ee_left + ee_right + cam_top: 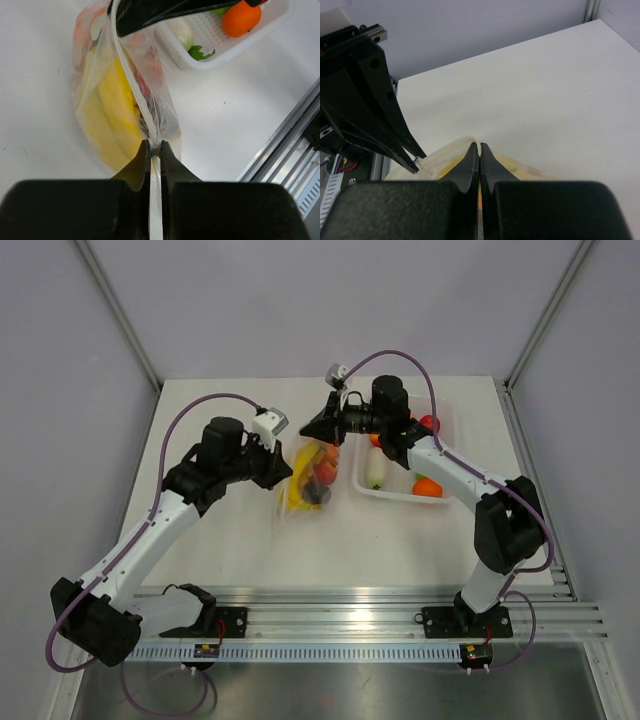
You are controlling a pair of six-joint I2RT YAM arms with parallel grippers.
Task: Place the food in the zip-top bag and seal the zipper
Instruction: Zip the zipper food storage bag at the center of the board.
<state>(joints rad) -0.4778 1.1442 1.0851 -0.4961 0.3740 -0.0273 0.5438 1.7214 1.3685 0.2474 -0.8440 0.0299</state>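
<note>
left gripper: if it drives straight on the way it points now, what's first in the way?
The left gripper is shut on the zip-top bag at its mouth edge, so the bag with its bananas comes first. Further along that edge sits the right gripper, likely next; depth is unclear.

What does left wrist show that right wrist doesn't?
Left wrist only: bananas clearly inside the zip-top bag, plus the tray holding an orange piece. Right wrist only: the back wall. Both: the left gripper and right gripper, each shut on the bag's top edge.
</note>
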